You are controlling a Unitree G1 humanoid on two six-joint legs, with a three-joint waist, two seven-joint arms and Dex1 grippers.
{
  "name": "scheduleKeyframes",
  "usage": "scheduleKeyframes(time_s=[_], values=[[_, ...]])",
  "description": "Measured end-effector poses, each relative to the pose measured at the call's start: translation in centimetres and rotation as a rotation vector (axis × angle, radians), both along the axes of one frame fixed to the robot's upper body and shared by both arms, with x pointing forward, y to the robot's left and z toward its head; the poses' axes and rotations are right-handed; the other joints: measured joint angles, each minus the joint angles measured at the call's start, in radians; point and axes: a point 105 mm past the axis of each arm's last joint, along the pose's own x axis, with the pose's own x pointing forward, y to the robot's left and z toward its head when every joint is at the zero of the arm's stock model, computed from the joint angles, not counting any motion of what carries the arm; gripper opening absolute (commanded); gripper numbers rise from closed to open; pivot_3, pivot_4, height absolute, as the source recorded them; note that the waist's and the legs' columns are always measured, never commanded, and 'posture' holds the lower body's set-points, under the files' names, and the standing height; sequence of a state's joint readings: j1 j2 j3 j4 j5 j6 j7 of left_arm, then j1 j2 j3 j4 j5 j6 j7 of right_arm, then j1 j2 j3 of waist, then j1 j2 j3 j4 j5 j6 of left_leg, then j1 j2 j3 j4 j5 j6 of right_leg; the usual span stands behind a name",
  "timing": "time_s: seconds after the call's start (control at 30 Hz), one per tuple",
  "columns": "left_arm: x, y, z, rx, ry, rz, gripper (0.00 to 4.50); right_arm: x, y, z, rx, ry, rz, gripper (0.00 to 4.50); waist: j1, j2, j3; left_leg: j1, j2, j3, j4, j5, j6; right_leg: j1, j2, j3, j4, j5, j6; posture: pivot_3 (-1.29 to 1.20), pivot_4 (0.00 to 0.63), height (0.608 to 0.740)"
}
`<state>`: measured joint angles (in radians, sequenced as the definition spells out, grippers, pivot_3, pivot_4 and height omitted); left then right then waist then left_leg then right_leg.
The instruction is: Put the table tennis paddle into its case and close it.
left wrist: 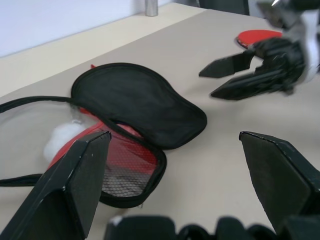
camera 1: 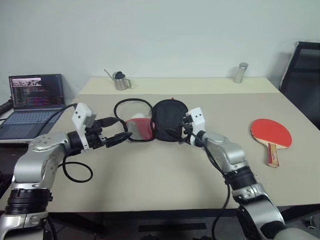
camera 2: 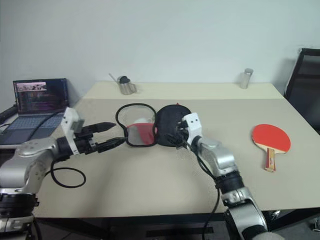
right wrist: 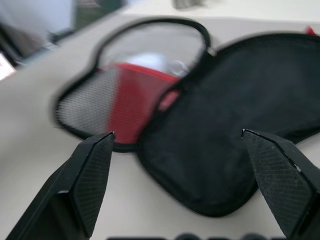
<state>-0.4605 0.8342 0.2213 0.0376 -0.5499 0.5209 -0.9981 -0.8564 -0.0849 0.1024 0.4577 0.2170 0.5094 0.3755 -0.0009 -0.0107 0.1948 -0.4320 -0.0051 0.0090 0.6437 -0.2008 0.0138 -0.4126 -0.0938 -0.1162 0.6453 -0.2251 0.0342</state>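
Observation:
The case lies unzipped and spread flat at the table's middle. Its black half is on the right, and its red and mesh half is on the left. The table tennis paddle rests red face up near the table's right edge, handle toward me. My left gripper hovers open just left of the case's mesh half, holding nothing. My right gripper is open at the near edge of the black half, and nothing is between its fingers. The left wrist view also shows the case and my right gripper.
An open laptop sits on a side surface at the left. A metal cup with a spoon and a metal cylinder stand at the table's far edge. A black chair is at the right. A black cable loops under my left arm.

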Motion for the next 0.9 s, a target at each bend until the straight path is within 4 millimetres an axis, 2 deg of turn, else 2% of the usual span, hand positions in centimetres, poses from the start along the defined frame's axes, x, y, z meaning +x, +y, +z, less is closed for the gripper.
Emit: scheduleKeyframes(time_s=[0.13, 0.27, 0.43, 0.53, 0.9], values=[[-0.7, 1.2, 0.1, -0.01, 0.059, 0.007, 4.5, 2.0, -0.2, -1.2, -0.064, -0.01, -0.103, 4.44, -0.005, 0.0, 0.0, 0.0, 0.0, 0.001, 0.0, 0.0, 0.0, -0.001, 0.001, 0.001, 0.0, 0.0, 0.0, 0.0, 0.15, 0.74], [-1.4, 1.7, 0.4, -0.02, 0.117, -0.027, 4.5, 2.8, 0.2, -1.9, -0.08, -0.009, -0.148, 4.44, -0.007, 0.0, 0.0, 0.0, 0.001, 0.002, 0.0, 0.0, 0.0, -0.002, 0.001, 0.002, 0.001, 0.0, -0.001, 0.0, 0.15, 0.74], [-1.3, 2.6, 0.1, -0.034, 0.146, -0.016, 4.5, 2.6, 1.1, -3.4, -0.066, 0.059, -0.149, 4.44, -0.008, 0.0, 0.0, 0.0, 0.002, 0.002, 0.0, 0.0, 0.0, -0.002, 0.002, 0.003, 0.001, 0.001, -0.001, 0.0, 0.15, 0.74], [-1.1, 2.4, 0.6, -0.028, 0.122, -0.022, 4.5, 2.5, 1.3, -4.1, -0.056, 0.094, -0.156, 4.44, -0.008, 0.0, 0.0, 0.0, 0.002, 0.002, 0.0, 0.0, -0.001, -0.002, 0.002, 0.004, 0.001, 0.001, -0.001, 0.0, 0.15, 0.74], [-1.0, 1.9, -0.4, -0.014, 0.113, -0.022, 4.5, 2.5, 1.6, -4.2, -0.043, 0.12, -0.173, 4.44, -0.015, 0.0, 0.0, 0.0, 0.002, 0.005, 0.0, 0.0, -0.001, -0.004, 0.003, 0.012, 0.002, 0.002, -0.003, 0.0, 0.15, 0.74]])
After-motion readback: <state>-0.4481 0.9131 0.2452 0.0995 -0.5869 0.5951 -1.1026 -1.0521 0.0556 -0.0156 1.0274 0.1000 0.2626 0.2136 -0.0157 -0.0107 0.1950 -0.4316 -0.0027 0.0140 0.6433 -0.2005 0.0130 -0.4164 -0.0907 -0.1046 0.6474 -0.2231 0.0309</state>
